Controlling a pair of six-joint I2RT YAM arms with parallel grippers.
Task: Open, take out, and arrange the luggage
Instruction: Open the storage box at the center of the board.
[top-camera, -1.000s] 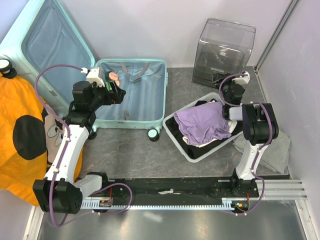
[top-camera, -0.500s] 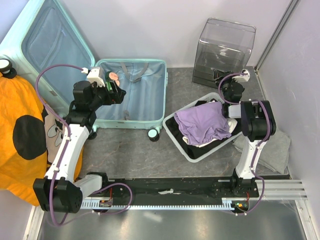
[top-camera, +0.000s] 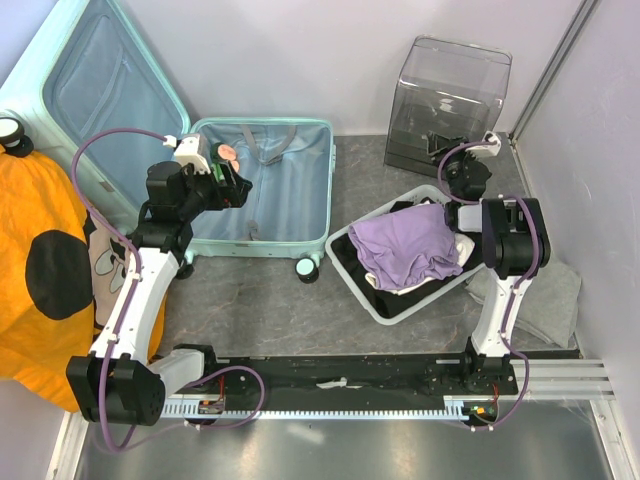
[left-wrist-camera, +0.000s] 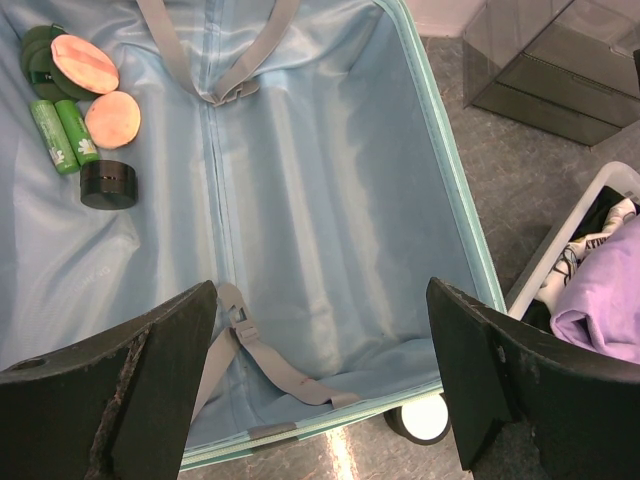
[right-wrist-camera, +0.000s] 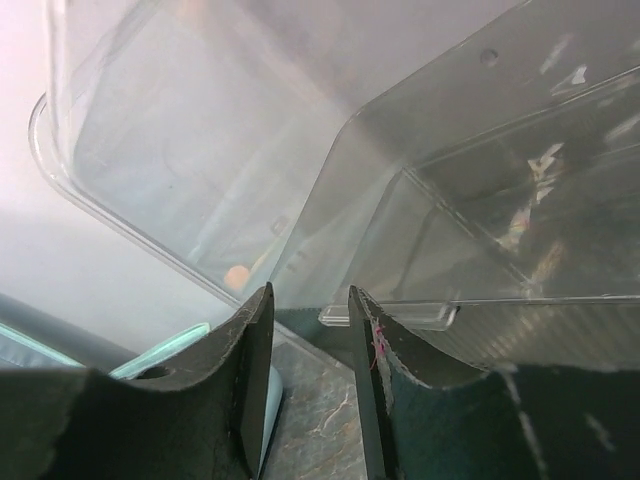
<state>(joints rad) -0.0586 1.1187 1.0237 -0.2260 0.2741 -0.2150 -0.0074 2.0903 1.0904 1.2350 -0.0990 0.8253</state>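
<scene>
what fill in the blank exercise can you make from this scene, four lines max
1. The luggage is not shut but ____, its lid leaning up at the left.
2. The garment on top in the white basket is ____.
3. Beside the black jar in the luggage lie two ____ tubes.
4. The right end effector faces the ____ plastic box.

Missing words: open; purple; green; clear

A robot lab cell: bare white walls (top-camera: 330, 60); two arms (top-camera: 135, 290) bolted to a metal rail (top-camera: 565, 378).
</scene>
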